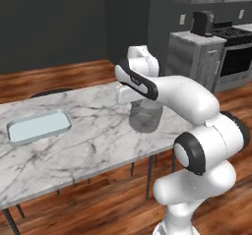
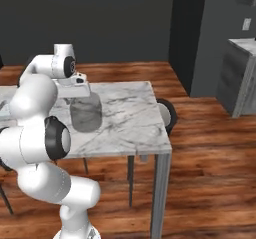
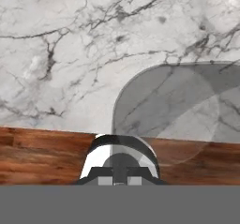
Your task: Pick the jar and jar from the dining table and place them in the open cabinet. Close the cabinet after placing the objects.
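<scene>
Your gripper (image 2: 79, 85) is right at a clear glass jar (image 1: 145, 116) at the desk (image 1: 93, 140), but the white hand covers the fingers in both base views and the hand view shows no clear fingertips, so you cannot tell whether it is wide, narrow or gripping. You also cannot tell whether the hand touches the jar's top.

The jar is upright, near the desk's right end. In the hand view it (image 3: 187, 110) reads as a see-through grey round shape at the right, lying over both the marble and the wood floor (image 3: 42, 157) beyond the desk edge.

Around it: a pale blue tray (image 1: 38, 127) sits flat toward the desk's left end, well apart from the jar, with open marble between them. A dark round chair (image 2: 167, 115) is tucked at the desk's right end in the right base view, and another dark seat (image 1: 49, 92) peeks over the far edge in the left base view.

Off to the right, past the floor, you have a grey counter unit (image 1: 197, 57) with a dark appliance (image 1: 203, 23) on top, and a stove (image 1: 236, 49) beside it. Your own forearm crosses in front of the jar in the left base view, hiding its upper part.
</scene>
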Robot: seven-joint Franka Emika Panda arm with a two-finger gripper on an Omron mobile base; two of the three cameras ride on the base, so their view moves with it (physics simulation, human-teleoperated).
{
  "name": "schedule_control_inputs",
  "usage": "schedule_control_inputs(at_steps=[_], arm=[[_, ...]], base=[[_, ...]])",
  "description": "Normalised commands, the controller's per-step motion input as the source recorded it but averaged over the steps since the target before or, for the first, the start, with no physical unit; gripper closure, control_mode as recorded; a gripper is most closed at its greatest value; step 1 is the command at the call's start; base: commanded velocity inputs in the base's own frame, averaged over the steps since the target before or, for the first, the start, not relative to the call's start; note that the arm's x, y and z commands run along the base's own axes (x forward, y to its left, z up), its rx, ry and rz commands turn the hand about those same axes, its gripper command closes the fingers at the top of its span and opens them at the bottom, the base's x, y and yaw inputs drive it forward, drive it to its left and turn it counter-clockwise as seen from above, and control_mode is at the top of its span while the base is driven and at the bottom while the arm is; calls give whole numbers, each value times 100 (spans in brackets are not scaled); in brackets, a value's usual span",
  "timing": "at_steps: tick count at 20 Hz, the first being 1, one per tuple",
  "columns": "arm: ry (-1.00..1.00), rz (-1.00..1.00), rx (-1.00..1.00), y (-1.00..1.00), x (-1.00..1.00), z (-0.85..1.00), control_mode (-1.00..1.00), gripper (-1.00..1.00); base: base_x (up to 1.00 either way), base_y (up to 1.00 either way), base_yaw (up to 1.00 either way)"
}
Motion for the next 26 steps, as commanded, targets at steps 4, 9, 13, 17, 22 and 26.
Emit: schedule_control_inputs(at_steps=[4, 9, 13, 17, 22, 26], arm=[[0, 0, 0, 0, 0, 0, 100, 100], [0, 0, 0, 0, 0, 0, 100, 100], [0, 0, 0, 0, 0, 0, 100, 100], [0, 0, 0, 0, 0, 0, 100, 100], [0, 0, 0, 0, 0, 0, 100, 100], [0, 0, 0, 0, 0, 0, 100, 100]], base=[[-1, -42, -44], [0, -37, -46], [5, -14, -54], [14, -15, -55], [31, -14, -53], [39, -23, -48]])
